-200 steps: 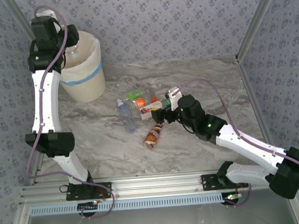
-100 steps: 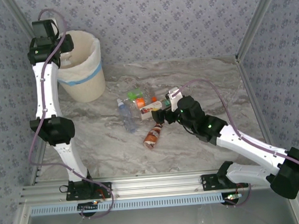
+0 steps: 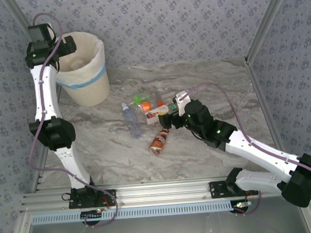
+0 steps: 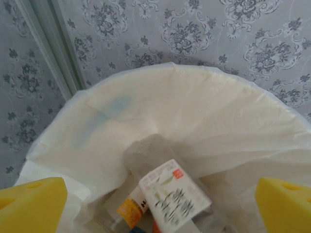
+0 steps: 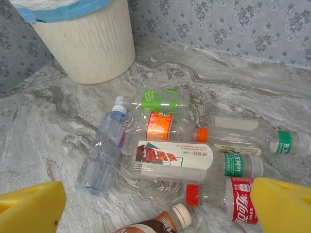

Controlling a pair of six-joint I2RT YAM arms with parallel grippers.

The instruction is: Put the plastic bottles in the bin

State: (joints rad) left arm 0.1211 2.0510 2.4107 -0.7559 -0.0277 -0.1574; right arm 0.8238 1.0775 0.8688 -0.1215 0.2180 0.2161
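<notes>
Plastic bottles (image 3: 147, 110) cluster on the marble table (image 3: 104, 152), bare room all round; bin (image 3: 91, 73) hugs the far-left corner. Left gripper (image 4: 158, 206), fingers apart over the liner (image 4: 194, 107), has dropped its bottle (image 4: 175, 191) inside since earlier. Right gripper (image 5: 155, 206), spread wide, hovers above the rest

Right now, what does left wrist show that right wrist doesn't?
Left wrist: the inside of the bin, with binned bottles lying in its white bag, below the open left gripper.
Right wrist: the bin's ribbed outside and blue band, plus loose bottles lying on the marble table ahead of the open right gripper.
Both: the bin, a wide-open gripper, the patterned wall.
</notes>
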